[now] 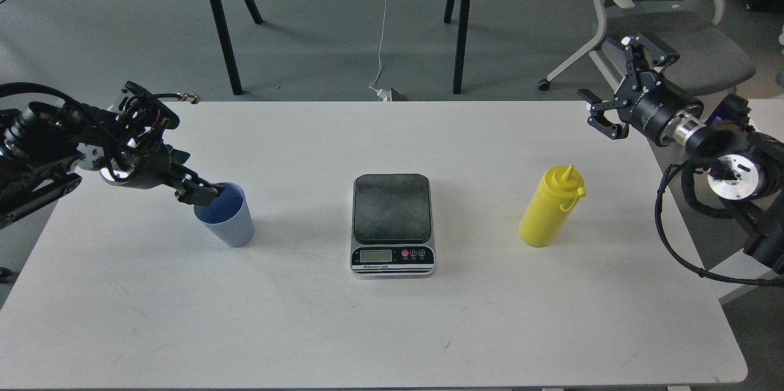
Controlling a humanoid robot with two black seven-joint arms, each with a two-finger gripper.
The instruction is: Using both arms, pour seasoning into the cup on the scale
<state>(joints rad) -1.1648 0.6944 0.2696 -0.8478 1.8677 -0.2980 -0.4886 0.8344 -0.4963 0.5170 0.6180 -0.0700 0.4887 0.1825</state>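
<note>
Blue plastic came first: near the table's [367, 330] left edge our left gripper [197, 191] was at the rim of the cup [225, 214], one finger apparently inside. We could not tell whether the fingers had closed on the wall, though the reach suggested a rim grasp for carrying it. At mid-table, the scale [392, 224] sat with its platform bare and its display facing the near edge (the cup had not yet been set on it). Toward the right edge stood the seasoning [550, 207], upright, untouched. Our right gripper [612, 87] hung beyond the far right corner, fingers spread wide, well apart from the bottle, probably waiting its turn.
</note>
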